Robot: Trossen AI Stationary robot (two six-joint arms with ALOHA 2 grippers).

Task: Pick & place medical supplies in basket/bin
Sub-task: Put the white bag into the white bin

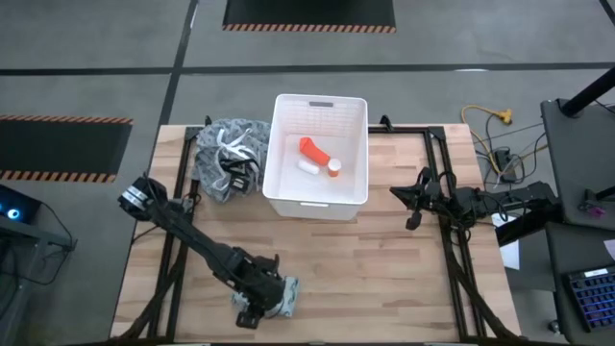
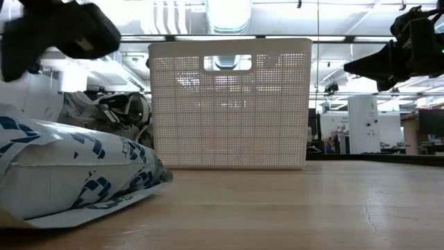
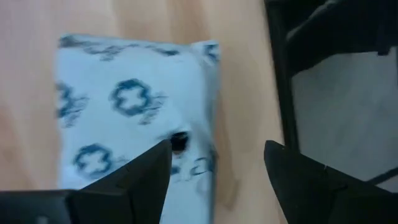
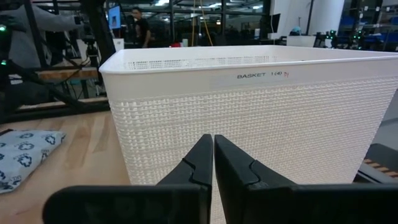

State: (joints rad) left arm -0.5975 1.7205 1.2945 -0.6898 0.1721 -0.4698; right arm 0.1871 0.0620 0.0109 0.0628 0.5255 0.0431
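A pale blue packet printed with cross marks (image 1: 286,297) (image 3: 130,106) lies flat near the table's near edge and bulks at the left of the low view (image 2: 69,173). My left gripper (image 1: 256,300) (image 3: 217,155) hovers open above it, one finger over the packet's edge and the other over bare wood. The white ribbed bin (image 1: 279,144) (image 2: 229,104) (image 4: 249,112) stands at the far middle. On its floor lie an orange bottle (image 1: 312,149), a white cylinder (image 1: 307,167) and a small orange pill bottle with a white cap (image 1: 333,165). My right gripper (image 1: 411,207) (image 4: 213,155) is shut, raised to the right of the bin and facing its wall.
A grey patterned cloth bundle with white straps (image 1: 229,159) (image 2: 111,111) rests against the bin's left side. Black frame rails (image 1: 452,240) run along the table's left and right edges. Bare wood (image 1: 384,279) spreads between the packet and the right arm. A person stands far off in the room (image 4: 142,25).
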